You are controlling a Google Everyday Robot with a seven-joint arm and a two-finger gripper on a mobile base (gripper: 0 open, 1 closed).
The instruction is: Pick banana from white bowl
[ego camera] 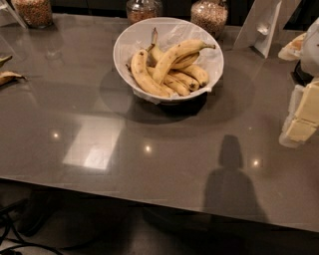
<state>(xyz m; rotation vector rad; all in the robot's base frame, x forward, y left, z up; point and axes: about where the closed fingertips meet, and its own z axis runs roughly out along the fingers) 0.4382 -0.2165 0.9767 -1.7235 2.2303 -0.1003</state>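
1. The banana [175, 56] lies on top of the pile in the white bowl [130, 36]. Its long axis runs from lower left to upper right, and its thin dark stem tip points right, toward the bowl's right rim. Its blunt end rests low among the other fruit near the bowl's middle.
2. The bowl sits on the far half of the table [164, 149], with a crinkled white liner [172, 31] against its inner wall. Under and beside the banana lie the other bananas [140, 74], shorter and more bruised; 1 curves along the left side, and the rest fan toward the front right.
3. 3 glass jars stand along the far edge: the left jar [34, 11], the middle jar [143, 9] just behind the bowl, and the right jar [209, 16] near its right rim. Each holds something brownish and grainy.
4. My pincer [303, 117] is at the right edge of the view, over the table and well apart from the bowl. It is fully open.
5. A wide stretch of glossy grey surface lies between the bowl and the near table edge. A white folded card [261, 25] stands at the far right, and banana scraps [7, 74] lie at the left edge.
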